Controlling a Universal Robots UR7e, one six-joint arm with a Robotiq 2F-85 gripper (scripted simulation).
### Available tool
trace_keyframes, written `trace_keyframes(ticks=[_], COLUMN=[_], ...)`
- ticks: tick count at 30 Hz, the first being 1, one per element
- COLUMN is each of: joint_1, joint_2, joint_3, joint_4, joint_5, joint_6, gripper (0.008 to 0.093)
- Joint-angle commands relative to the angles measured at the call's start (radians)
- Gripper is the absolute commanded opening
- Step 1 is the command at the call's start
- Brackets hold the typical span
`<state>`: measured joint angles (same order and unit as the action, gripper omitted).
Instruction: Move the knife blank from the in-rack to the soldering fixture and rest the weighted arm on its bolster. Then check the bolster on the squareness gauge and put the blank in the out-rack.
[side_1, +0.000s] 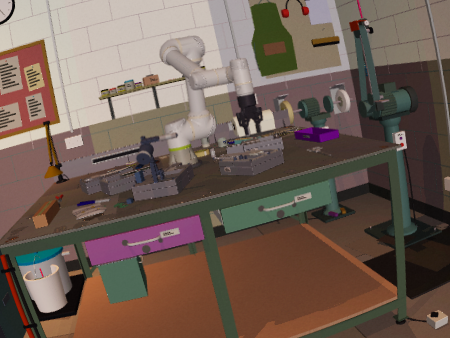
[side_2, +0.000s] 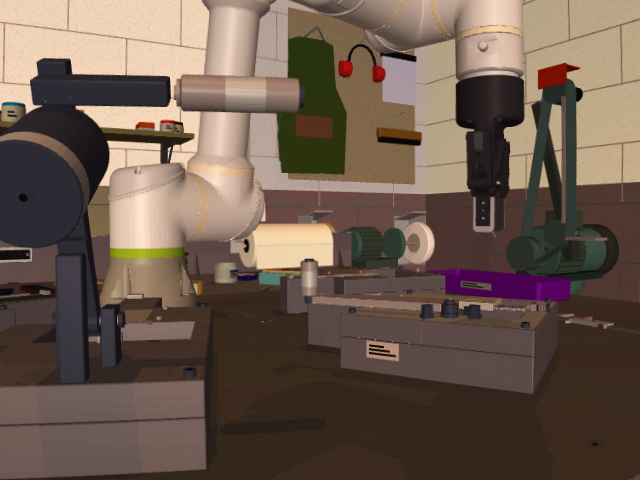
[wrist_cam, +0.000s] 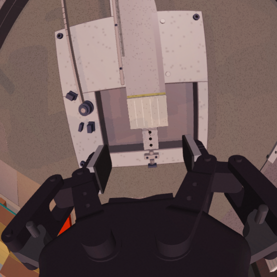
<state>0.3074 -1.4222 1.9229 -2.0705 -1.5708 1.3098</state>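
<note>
My gripper (wrist_cam: 147, 157) (side_1: 249, 125) (side_2: 486, 219) is open and empty, hanging well above the near grey rack block (side_1: 255, 144) on the right half of the bench. Straight below it, in the wrist camera, the knife blank (wrist_cam: 144, 77) lies along that block: a wide pale blade, a thin yellow bolster line (wrist_cam: 146, 95), a ribbed pale section and a narrow tang with three holes (wrist_cam: 150, 139) over the block's recess. The soldering fixture (side_1: 155, 182) with its dark weighted arm (side_2: 98, 89) raised stands on the left of the bench. A second grey block (side_2: 444, 336) sits behind the rack.
A purple tray (side_1: 316, 133) sits at the bench's far right, behind the blocks. The robot base (side_2: 150, 258) stands between the fixture and the blocks, and a bench grinder (side_1: 312, 107) is behind them. Small pegs (wrist_cam: 85, 108) stick up on the block's left side.
</note>
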Motion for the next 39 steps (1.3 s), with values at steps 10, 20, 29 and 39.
trace_keyframes(ticks=[10,20,29,39], joint_1=[-0.046,-0.141,-0.252,-0.349], joint_2=[-0.08,-0.223,-0.363,-0.469], joint_3=[0.078,0.203,0.303,0.364], joint_4=[-0.001,0.018,0.058,0.103], joint_5=[0.0,0.0,0.0,0.0], joint_6=[-0.306,-0.858,-1.395,-1.798], gripper=[0.07,0.07,0.07,0.07])
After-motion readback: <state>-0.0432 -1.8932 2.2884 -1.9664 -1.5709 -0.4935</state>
